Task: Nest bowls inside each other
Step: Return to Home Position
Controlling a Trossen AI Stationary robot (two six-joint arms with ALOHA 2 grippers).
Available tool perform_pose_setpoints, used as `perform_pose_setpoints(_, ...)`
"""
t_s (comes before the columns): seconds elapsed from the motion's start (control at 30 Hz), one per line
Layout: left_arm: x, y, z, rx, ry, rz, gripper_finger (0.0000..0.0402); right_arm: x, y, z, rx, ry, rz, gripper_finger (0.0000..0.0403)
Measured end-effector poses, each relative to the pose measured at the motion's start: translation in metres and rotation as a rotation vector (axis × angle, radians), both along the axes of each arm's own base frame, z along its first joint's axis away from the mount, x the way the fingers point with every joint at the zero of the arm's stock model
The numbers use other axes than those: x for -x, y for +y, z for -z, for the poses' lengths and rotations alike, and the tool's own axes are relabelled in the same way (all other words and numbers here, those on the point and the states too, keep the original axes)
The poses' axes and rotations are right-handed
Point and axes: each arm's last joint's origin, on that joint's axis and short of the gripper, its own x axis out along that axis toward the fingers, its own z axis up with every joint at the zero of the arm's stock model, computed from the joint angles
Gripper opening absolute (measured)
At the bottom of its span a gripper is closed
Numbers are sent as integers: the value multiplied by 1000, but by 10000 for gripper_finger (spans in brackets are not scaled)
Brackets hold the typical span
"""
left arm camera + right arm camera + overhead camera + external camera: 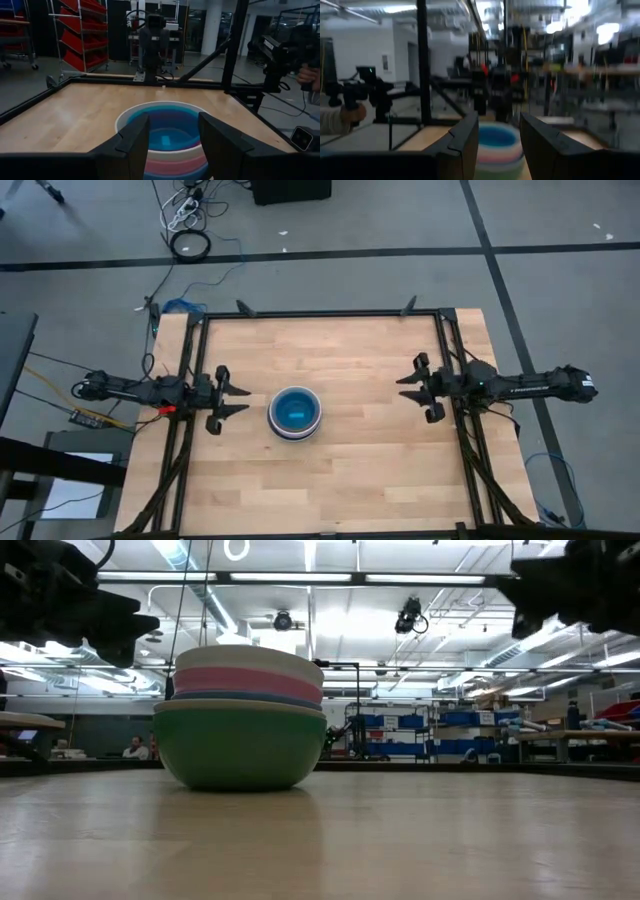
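The bowls [295,413] stand nested in one stack left of the table's middle, the green bowl [240,745] at the bottom resting on the wood, pink and white rims above it, a blue inside [167,132] on top. My left gripper [240,398] waits open at the table's left side, just left of the stack, pointing level at it without touching. My right gripper [405,391] is open at the table's right side, well away from the stack [496,145].
A black frame [320,313] runs round the table's edges. Bare wood lies between the stack and the right gripper. A person's hand [307,75] holding a dark device shows beyond the table's edge in both wrist views.
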Motion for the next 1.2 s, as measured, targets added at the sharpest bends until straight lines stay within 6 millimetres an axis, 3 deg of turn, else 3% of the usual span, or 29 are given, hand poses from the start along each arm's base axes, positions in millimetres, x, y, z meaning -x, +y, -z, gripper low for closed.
perform_pose_setpoints(0.4,0,0,-1,18,-16,0,177,25,4,-18,107,-236,-67,132)
perform_pose_setpoints(0.6,0,0,-3,17,-29,-3,177,25,4,-8,91,-131,-74,131)
perform_pose_setpoints(0.83,0,0,0,-53,2,0,177,18,3,20,86,164,-82,132)
perform_pose_setpoints(1.0,0,0,1,-139,2,-4,177,17,3,23,103,199,-69,132)
perform_pose_setpoints(1.2,0,0,1,-112,3,-8,177,15,3,25,15,239,-76,132)
